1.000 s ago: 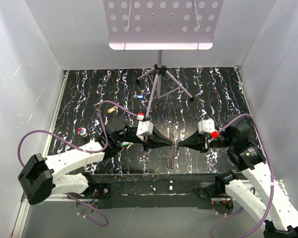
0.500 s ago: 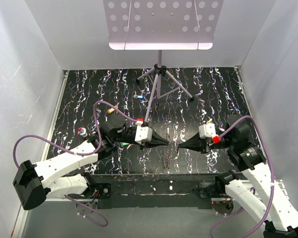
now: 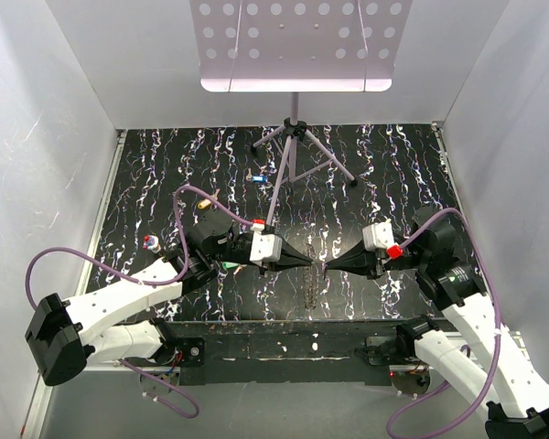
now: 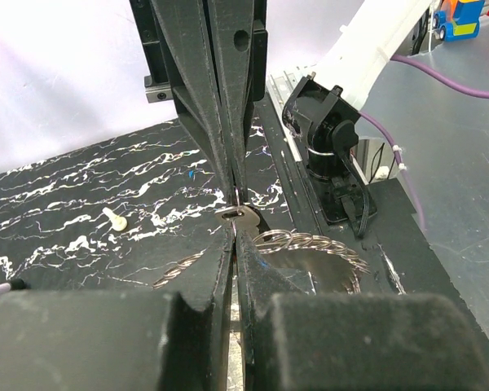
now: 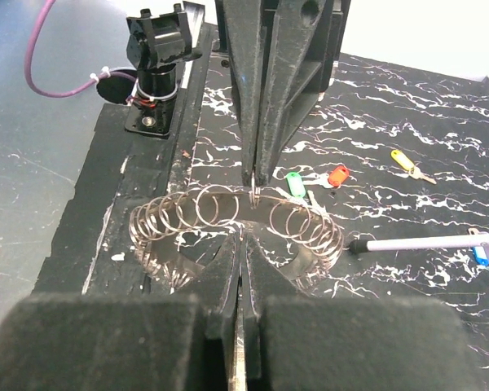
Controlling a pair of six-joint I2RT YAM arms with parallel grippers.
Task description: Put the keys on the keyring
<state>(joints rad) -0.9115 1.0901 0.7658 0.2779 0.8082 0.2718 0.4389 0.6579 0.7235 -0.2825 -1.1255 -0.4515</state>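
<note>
Both sets of jaws are pinched shut or nearly so, tip to tip. My left gripper [image 4: 235, 231] has the coiled wire keyring [image 4: 240, 214] nipped at its tips. The right gripper [image 5: 243, 238] is closed, and I can't tell if it's got anything. The keyring [image 5: 197, 213] hangs in the air, with no key on it that I can see. Past the left jaws, a green-headed key [image 5: 292, 182] and a red-headed key [image 5: 337, 174] lie loose. Barely started imo.
</note>
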